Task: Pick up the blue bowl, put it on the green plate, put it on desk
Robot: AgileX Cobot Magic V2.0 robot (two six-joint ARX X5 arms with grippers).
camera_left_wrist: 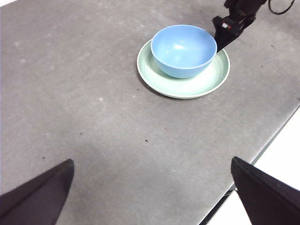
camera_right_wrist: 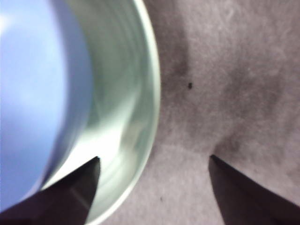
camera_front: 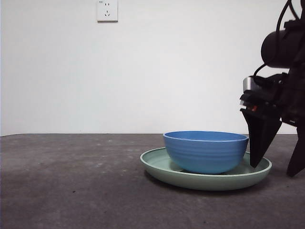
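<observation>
Right gripper (camera_right_wrist: 154,161), jaws apart, is straddling the pale green glossy plate's (camera_front: 162,164) rim, w/ round blue ridged bowl (camera_front: 206,151) sitting just beside it; left gripper (camera_left_wrist: 152,187) is hanging open over the dark grey desk (camera_front: 71,181).

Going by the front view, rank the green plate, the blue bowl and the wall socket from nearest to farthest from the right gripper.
1. Green plate: its rim lies between the right gripper's open jaws.
2. Blue bowl: on the plate, just beside the inner jaw.
3. Wall socket: high on the back wall.

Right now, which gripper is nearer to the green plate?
The right gripper. It straddles the green plate at its rim, one jaw over the plate beside the blue bowl, one outside. The left gripper waits far away over the bare desk.
</observation>
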